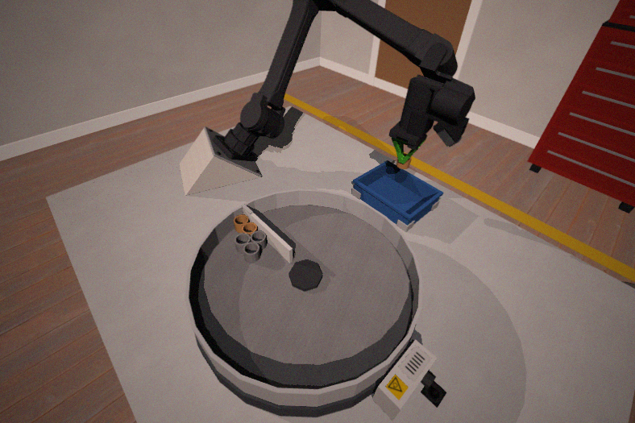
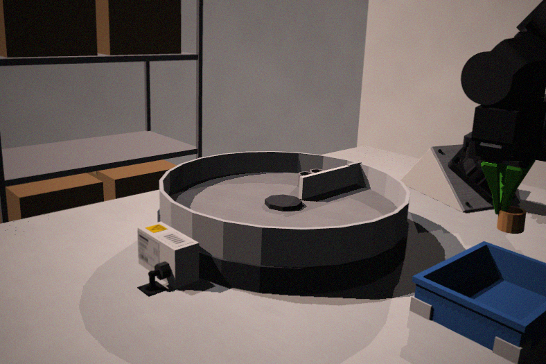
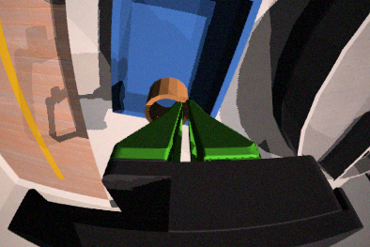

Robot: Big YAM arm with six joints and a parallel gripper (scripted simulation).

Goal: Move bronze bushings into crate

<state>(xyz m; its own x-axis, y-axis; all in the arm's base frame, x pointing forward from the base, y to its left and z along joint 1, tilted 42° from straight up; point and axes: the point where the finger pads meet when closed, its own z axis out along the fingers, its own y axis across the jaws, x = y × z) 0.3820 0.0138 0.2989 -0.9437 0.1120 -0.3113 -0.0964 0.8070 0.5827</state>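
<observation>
My gripper (image 1: 403, 160) (image 2: 500, 212) (image 3: 185, 106) is shut on the wall of a bronze bushing (image 1: 404, 165) (image 2: 511, 222) (image 3: 168, 87), whose open ring hangs to one side of the green fingertips. It is in the air by the crate's near end in the wrist view. The blue crate (image 1: 377, 204) (image 2: 463, 304) (image 3: 164, 39) shows no bushing inside, though part of it is hidden. On the turntable (image 1: 328, 325) (image 2: 242, 243), two bronze bushings, one at the rim side (image 1: 238, 228) and one beside it (image 1: 251, 233), stand against three grey bushings (image 1: 251, 257).
A white divider (image 1: 274, 238) (image 2: 330, 182) stands on the turntable beside the bushings, and a dark hub (image 1: 305, 275) (image 2: 283, 202) is at its centre. The raised turntable wall lies between the bushings and the crate. A white box with a warning label (image 1: 405, 375) (image 2: 168, 254) stands outside the wall.
</observation>
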